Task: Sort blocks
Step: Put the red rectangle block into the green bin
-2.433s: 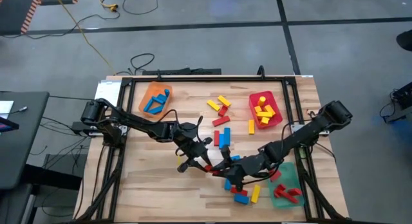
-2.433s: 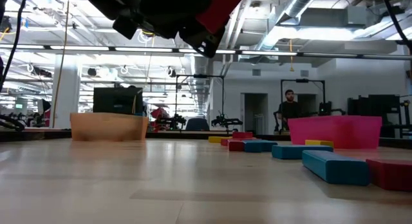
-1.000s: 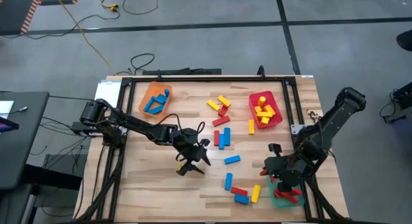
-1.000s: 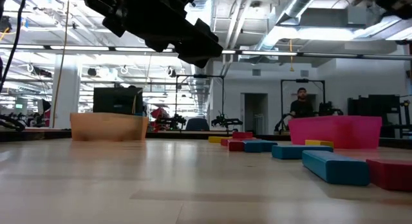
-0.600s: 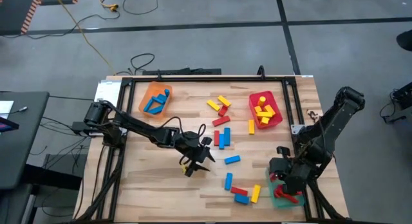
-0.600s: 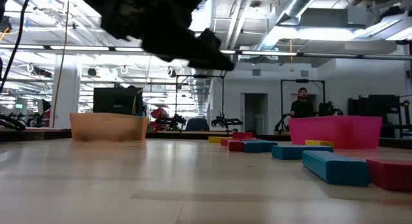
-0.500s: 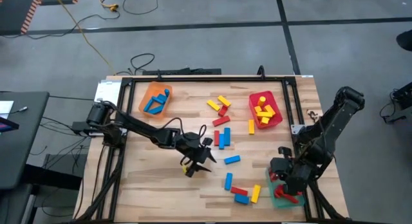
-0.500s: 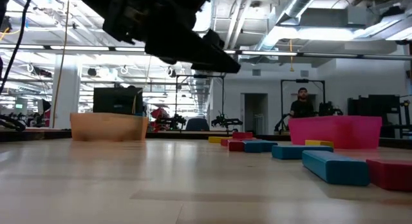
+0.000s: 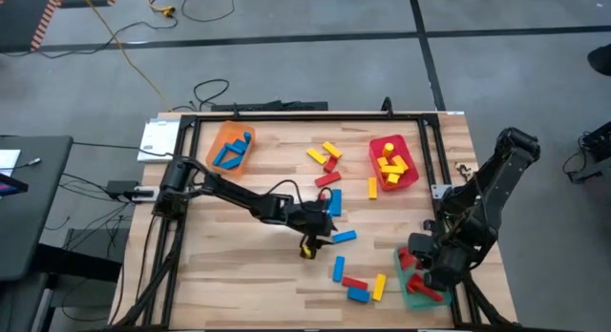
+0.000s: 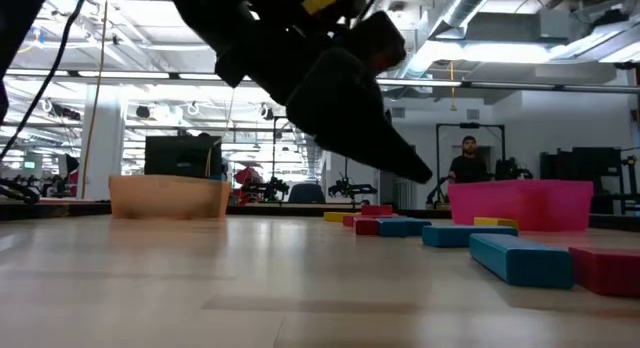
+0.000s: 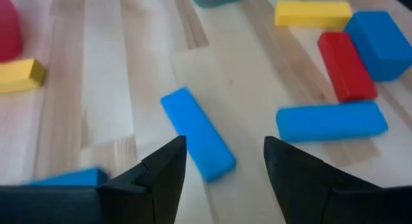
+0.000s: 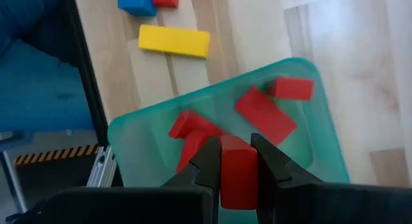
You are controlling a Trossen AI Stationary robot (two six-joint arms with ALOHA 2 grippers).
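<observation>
Red, yellow and blue blocks lie scattered on the wooden table. My left gripper [image 9: 323, 236] [image 11: 225, 148] hangs open over the table's middle, tipped down. Its fingers stand apart just short of a blue block [image 11: 196, 143] [image 9: 345, 236] that lies flat. My right gripper [image 9: 423, 259] [image 12: 237, 149] is shut on a red block [image 12: 238, 172] above the green tray [image 12: 322, 153] [image 9: 416, 296] at the near right. Several red blocks [image 12: 265, 116] lie in that tray. My right gripper pinches the red block between its two fingers, one on each of two opposite sides [image 12: 223, 167]. The fingers point steeply down from above. The block is lifted clear over the green tray's inside; its lower end is hidden behind the gripper.
An orange tray [image 9: 229, 139] holding blue blocks stands at the far left, and a red tray [image 9: 406, 182] holding yellow blocks at the far right. Loose blocks lie near the left gripper: blue [image 11: 331, 121], red [image 11: 347, 66] and yellow [image 11: 312, 13]. A person [image 10: 468, 168] stands far behind the table.
My left gripper has gone toward the table's right edge and down, tipping forward, and now stands close to the blue block. Its fingers stay apart. My right gripper has moved toward the right edge over the green tray and rolled its wrist, still holding the red block.
</observation>
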